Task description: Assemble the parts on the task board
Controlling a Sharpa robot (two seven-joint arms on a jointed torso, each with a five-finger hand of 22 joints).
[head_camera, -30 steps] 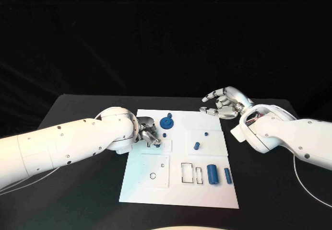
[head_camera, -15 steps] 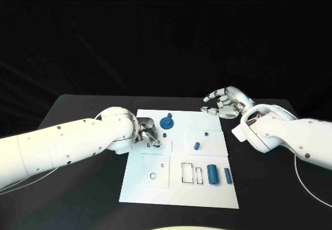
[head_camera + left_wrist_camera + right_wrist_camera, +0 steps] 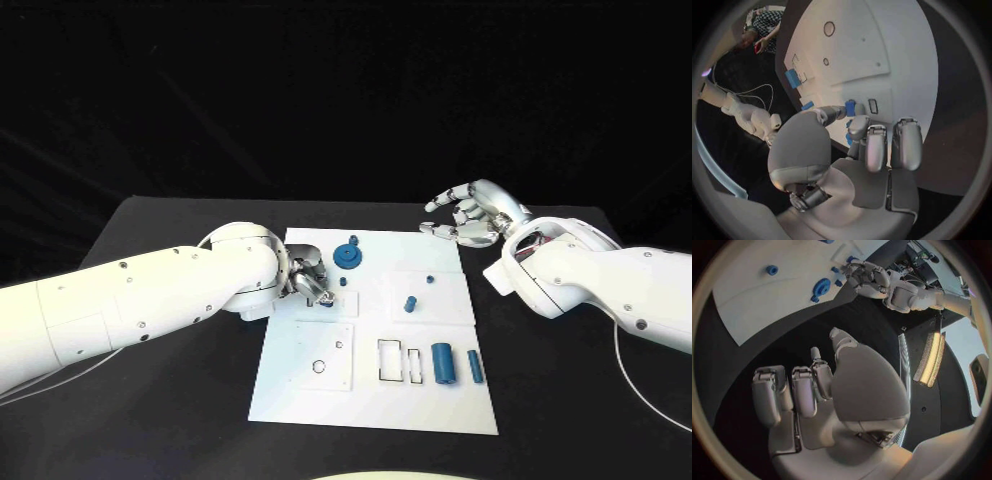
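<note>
The white task board (image 3: pixel 325 385) lies in the middle of the black table. My left hand (image 3: pixel 309 278) is low over the board's left side and pinches a small blue part (image 3: pixel 851 107) between thumb and fingers, close to the board's surface. A round blue disc (image 3: pixel 348 257) and a small peg (image 3: pixel 352 240) sit just beyond it. My right hand (image 3: pixel 470 214) hovers above the board's far right corner, holding nothing, with its fingers (image 3: pixel 795 392) loosely curled and apart.
More blue parts are on the board: a short peg (image 3: pixel 411 304), a tiny piece (image 3: pixel 430 279), a thick cylinder (image 3: pixel 444 363), a slim one (image 3: pixel 473 364) and a small block (image 3: pixel 414 364). Outlined slots (image 3: pixel 391 361) lie beside them. Black table (image 3: pixel 173 420) surrounds the board.
My right hand has drifted slightly to the right. The left hand and its blue part have barely moved.
</note>
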